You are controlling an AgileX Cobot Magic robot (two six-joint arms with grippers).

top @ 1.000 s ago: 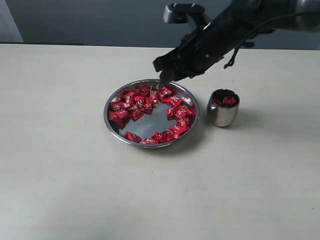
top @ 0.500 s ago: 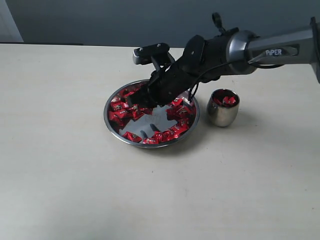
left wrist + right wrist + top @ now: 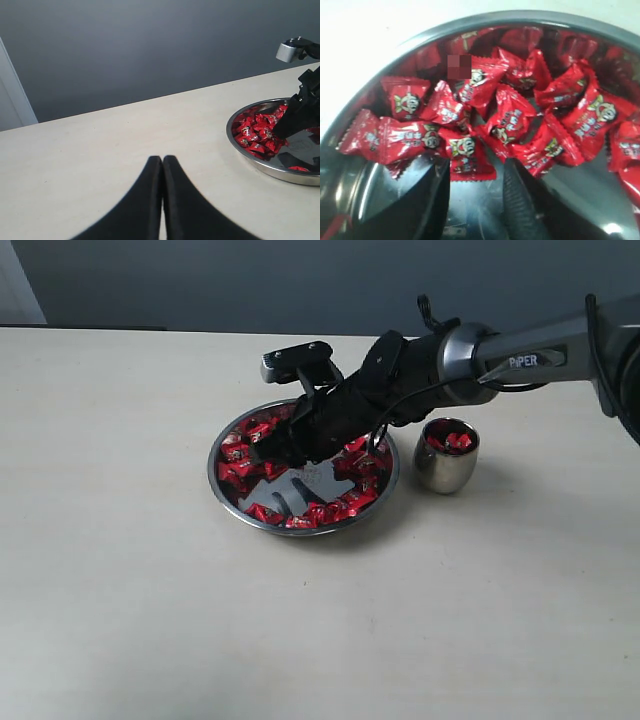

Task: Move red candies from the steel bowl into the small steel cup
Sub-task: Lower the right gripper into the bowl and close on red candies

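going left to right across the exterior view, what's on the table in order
bare pale tabletop → wide shallow shiny steel bowl holding red crinkly-wrapped candies → small rounded polished steel cup, a few more red ones inside it

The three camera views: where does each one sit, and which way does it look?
Exterior view: off the arms, looking down across the pale table at the wide shallow steel bowl, the small rounded steel cup and the right claw inside the bowl.
Left wrist view: on the left arm, low over the table, facing the back wall, with the bowl at the right edge; the shut left claw shows.
Right wrist view: on the right arm, close above the shiny red-wrapped candies; open claw fingers show.
All three show bowl and candies.
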